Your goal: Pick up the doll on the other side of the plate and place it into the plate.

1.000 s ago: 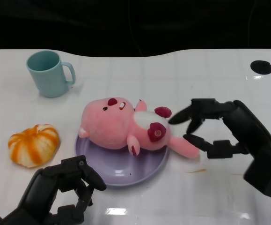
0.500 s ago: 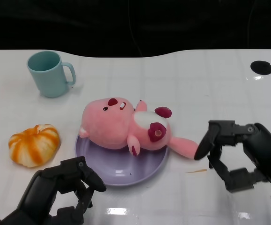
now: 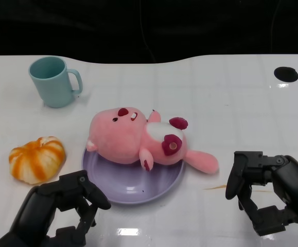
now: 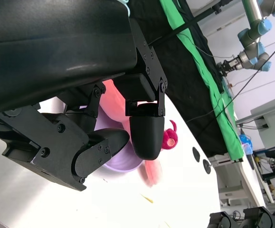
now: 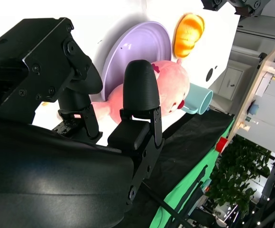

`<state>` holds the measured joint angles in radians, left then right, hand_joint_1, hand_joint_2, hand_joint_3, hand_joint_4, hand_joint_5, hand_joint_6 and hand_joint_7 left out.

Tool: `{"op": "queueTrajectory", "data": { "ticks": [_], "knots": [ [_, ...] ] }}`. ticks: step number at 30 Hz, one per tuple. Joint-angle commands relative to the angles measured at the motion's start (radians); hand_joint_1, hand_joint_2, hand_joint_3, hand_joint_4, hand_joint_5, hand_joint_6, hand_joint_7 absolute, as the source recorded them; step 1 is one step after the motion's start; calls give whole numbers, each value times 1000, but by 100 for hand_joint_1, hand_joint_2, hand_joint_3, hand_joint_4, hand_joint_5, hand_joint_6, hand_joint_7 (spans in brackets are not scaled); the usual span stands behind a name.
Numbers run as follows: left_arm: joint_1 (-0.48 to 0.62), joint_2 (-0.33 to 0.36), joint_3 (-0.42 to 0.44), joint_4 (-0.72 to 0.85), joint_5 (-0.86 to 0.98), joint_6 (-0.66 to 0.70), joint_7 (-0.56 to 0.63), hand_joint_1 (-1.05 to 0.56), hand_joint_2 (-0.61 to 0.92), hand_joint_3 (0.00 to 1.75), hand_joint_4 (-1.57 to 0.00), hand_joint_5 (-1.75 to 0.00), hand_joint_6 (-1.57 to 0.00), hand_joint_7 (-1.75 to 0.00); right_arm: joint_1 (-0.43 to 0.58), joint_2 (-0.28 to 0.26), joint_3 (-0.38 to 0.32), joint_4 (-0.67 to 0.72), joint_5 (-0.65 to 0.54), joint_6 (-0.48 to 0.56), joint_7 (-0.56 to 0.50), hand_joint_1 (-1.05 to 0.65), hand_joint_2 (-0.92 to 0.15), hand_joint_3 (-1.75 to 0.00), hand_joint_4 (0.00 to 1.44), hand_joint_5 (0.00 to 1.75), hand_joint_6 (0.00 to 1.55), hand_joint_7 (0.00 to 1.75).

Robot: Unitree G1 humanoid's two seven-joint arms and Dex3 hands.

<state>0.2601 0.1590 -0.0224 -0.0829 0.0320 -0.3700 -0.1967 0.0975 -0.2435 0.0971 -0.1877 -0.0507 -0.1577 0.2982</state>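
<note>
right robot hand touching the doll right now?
Apart. The head view shows bare white table between the right robot hand and the doll; the doll's tail ends short of the fingers.

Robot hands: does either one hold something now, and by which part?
Nothing is held. The right hand is apart from the pink doll, fingers spread. The left hand is also empty, near the purple plate.

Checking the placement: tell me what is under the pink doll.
The purple plate lies under the pink doll; its far rim is covered. The doll's tail overhangs onto the white table.
</note>
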Motion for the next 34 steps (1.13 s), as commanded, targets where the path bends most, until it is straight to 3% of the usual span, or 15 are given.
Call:
{"op": "queueTrajectory", "data": {
  "ticks": [1,9,14,26,34],
  "knots": [
    [6,17,12,10,-6,-19,-4,-8,54,111,-76,-156,-81,-121,-5,-29,-5,26,-15,-9,13,27,-36,-149,91,175,77,160],
    [4,18,18,34,-1,-41,0,-6,53,113,-76,-154,-81,-124,-11,-38,15,50,-52,-9,20,28,-33,-150,90,175,77,162],
    [2,25,23,46,-2,-53,-6,-5,53,113,-76,-152,-79,-126,-18,-40,19,36,-79,44,19,29,-35,-147,89,175,76,162],
    [12,30,28,45,-19,-62,-17,-4,54,111,-77,-152,-78,-126,-23,-35,17,-36,10,234,75,27,-47,-142,91,175,73,167],
    [18,33,21,38,-27,-62,-22,-4,57,107,-77,-152,-79,-126,-27,-48,23,-65,7,294,89,26,-47,-140,91,175,74,169]
  ]
}}
